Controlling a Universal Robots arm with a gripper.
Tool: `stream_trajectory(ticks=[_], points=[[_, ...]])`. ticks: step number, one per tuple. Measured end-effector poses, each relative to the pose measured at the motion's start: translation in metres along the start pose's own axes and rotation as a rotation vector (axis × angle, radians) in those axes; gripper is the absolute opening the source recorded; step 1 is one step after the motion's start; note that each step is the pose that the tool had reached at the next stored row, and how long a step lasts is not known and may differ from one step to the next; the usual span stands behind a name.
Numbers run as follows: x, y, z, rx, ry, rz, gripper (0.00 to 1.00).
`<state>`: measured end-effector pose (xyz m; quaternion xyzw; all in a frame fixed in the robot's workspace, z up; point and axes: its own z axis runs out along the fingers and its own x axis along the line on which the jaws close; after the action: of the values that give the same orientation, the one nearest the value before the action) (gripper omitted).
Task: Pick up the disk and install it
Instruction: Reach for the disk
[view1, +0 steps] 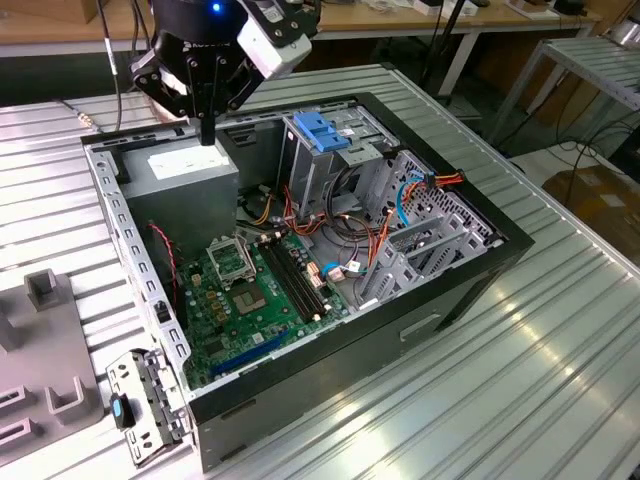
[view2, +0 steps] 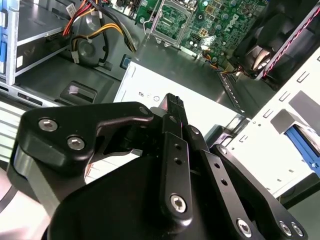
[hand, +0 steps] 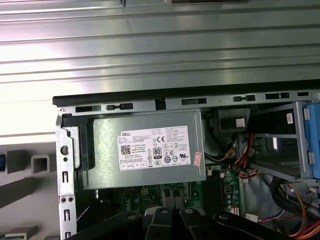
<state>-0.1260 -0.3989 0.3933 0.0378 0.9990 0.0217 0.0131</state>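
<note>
Gripper (view1: 207, 128), fingers closed, nothing held, hangs over PSU (view1: 185, 172) inside open PC case (view1: 330, 375); contact w/ PSU unclear. Disk (view2: 303, 143): blue rail visible in second wrist view, rest hidden; lies outside case wall, apart from gripper. Motherboard (view1: 250, 300) adj. to PSU.

**Black Tool Above Grey, Green and Blue**

The tool (view1: 207, 134) is matt black with silver screw heads (view2: 178, 202). Directly beneath it, the power supply (view1: 190, 195) is plain grey, its label (view1: 180, 162) white with black print. Farther from the tool, the motherboard (view1: 235, 300) is green with a dark-blue slot (view1: 245, 352). Beside the tool, the latch (view1: 320, 132) is light blue; cables (view1: 372, 245) near it run red, orange and yellow. The case (view1: 330, 385) is black, the ribbed surface (view1: 540, 380) silvery grey.
</note>
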Motion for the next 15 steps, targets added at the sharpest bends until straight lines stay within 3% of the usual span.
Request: stream_trajectory(ticks=[15], points=[[0.0069, -0.0005, 0.0, 0.0, 0.0, 0.0, 0.11]])
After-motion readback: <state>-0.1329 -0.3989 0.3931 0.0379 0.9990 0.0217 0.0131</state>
